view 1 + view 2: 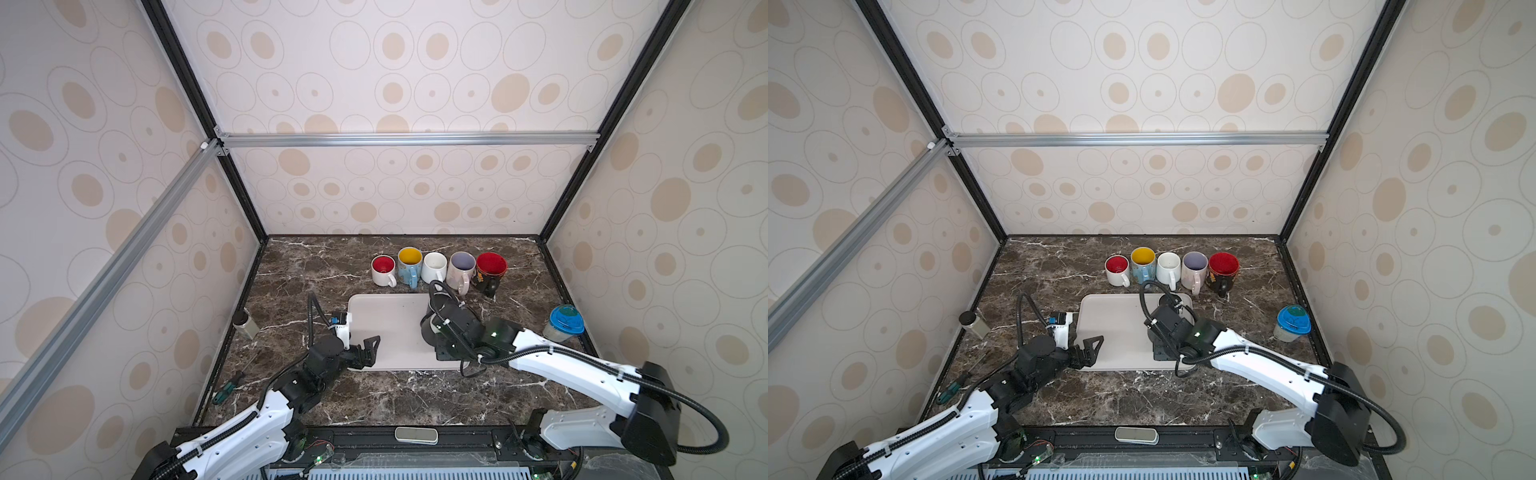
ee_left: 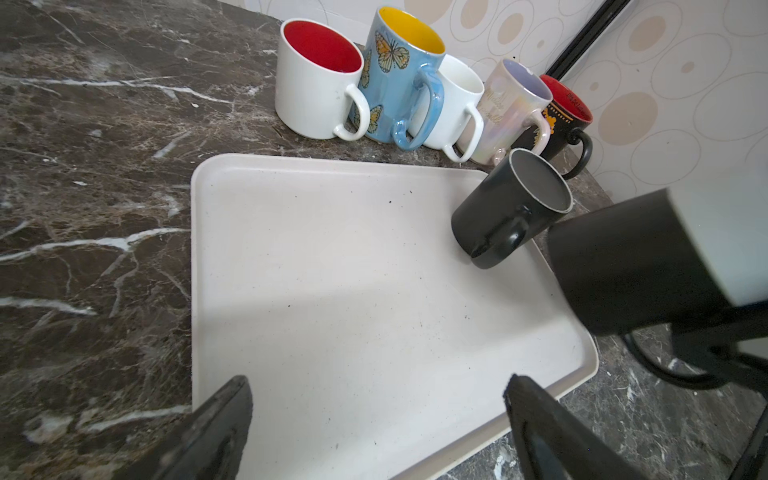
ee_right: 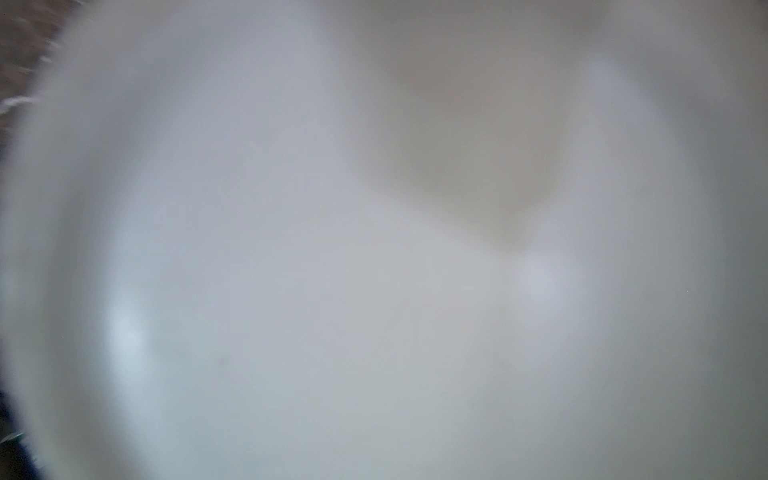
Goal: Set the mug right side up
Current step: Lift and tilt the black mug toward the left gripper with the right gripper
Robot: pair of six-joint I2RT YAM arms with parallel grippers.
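**Top views.** No writing could be read at this range. One tray (image 1: 386, 320) lay mid-countertop (image 1: 374, 399). Its far edge was near a row of five upright mugs (image 1: 434, 268), handles turned to the near side. The right gripper (image 1: 440, 332) stood over the tray's right side. The held black mug (image 1: 429, 330) was at its tip, clear of the row. The jaws were hidden behind the mug but were closed on it. A second, inverted black mug (image 1: 1169, 300) sat at the tray's far right corner. The left gripper (image 1: 368, 353) was spread wide over the tray's near left edge, gripping nothing. One black-capped jar (image 1: 245, 324) and one green-handled screwdriver (image 1: 226, 388) lay along the left edge. One blue-lidded cup (image 1: 563, 324) stood at the right edge. The tray's left and middle and the near strip of countertop lay bare.

**Left wrist.** The pearly mug (image 2: 511, 112) carried script lettering, and the red-lined black mug (image 2: 569, 112) had small print inside its rim. Neither was legible. The blue mug (image 2: 399, 79) bore butterflies. The inverted black mug (image 2: 511, 212) stood base up just inside the tray's rim. The held black mug (image 2: 636, 257), white inside, hung tilted over the tray's right edge. In total there were seven mugs.

**Right wrist.** The blurred pale interior of the held black mug (image 3: 374, 270) filled the frame.
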